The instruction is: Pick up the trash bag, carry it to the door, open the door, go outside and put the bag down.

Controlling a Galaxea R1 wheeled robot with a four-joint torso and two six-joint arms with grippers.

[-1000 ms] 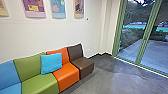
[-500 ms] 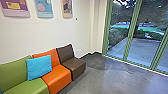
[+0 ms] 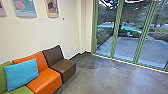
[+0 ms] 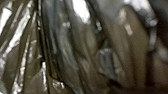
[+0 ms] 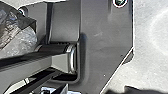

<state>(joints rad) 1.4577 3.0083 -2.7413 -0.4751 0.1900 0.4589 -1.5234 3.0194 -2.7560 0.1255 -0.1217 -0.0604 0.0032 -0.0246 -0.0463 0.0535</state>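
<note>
The crinkled trash bag [image 4: 85, 50] hangs close to the left wrist camera; I cannot tell whether either tool is wide, narrow or holding it; a blue cushion [image 3: 22, 74] leans on the colourful seats [image 3: 45, 80], near green-framed glass panels [image 3: 114, 43]

A row of low padded seats is running along the pale wall [image 3: 37, 37] — a green seat [image 3: 15, 90], then an orange seat [image 3: 45, 78], then a brown seat [image 3: 64, 67] nearest the corner. A bright blue cushion [image 3: 22, 73] is leaning across the green and orange ones. Above them, a blue-and-pink poster [image 3: 24, 8] and a brownish poster [image 3: 52, 8] are hanging side by side, and a small dark spot [image 3: 63, 19] is showing on the wall to their right. A grey floor [image 3: 100, 81] is stretching past the seats. Outside, pale paving [image 3: 127, 47] is reaching towards dark greenery [image 3: 130, 33] — trees [image 3: 135, 15] are rising behind.
</note>
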